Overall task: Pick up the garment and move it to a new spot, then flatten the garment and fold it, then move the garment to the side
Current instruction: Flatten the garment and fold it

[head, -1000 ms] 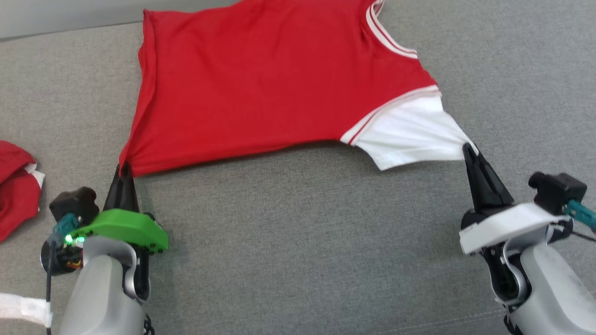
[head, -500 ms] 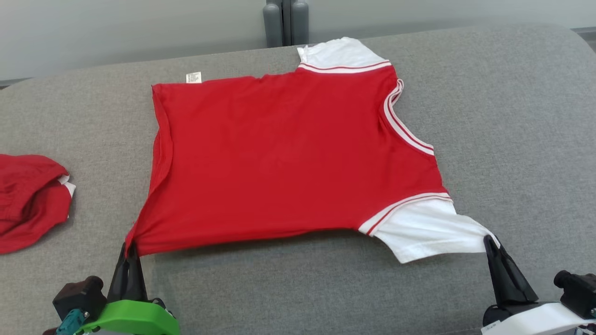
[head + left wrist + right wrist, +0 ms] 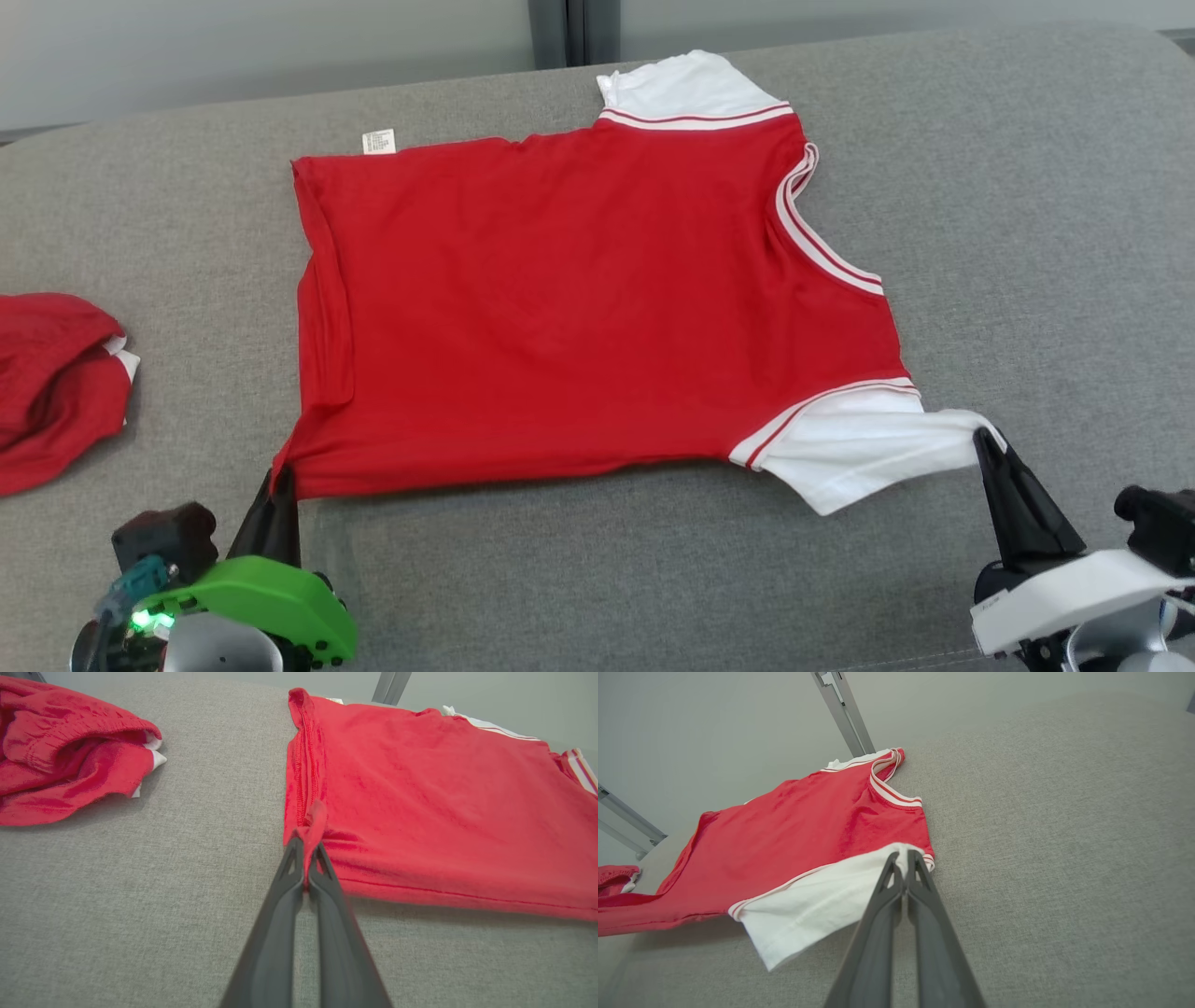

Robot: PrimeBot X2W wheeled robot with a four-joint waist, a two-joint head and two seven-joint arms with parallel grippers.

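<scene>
Red garment (image 3: 579, 308) with white sleeves lies spread flat across the middle of the grey cushion (image 3: 1046, 205), far sleeve near the back edge. Near hem corner is pinched by the left gripper (image 3: 278, 483) — jaws closed tight on the cloth. Tip of the near white sleeve is clamped the same way by the right gripper (image 3: 986, 441). Crumpled red cloth (image 3: 51, 383) sits at the cushion's left edge — apart from the garment.

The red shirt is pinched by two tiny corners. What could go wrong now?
1. The left gripper and right gripper each pinch just a small bit of the red shirt; a tug could slip it free.
2. The hem is folded over, so folding may lock in that crease.
3. The white sleeve is pulled sideways and could end up crooked.
</scene>
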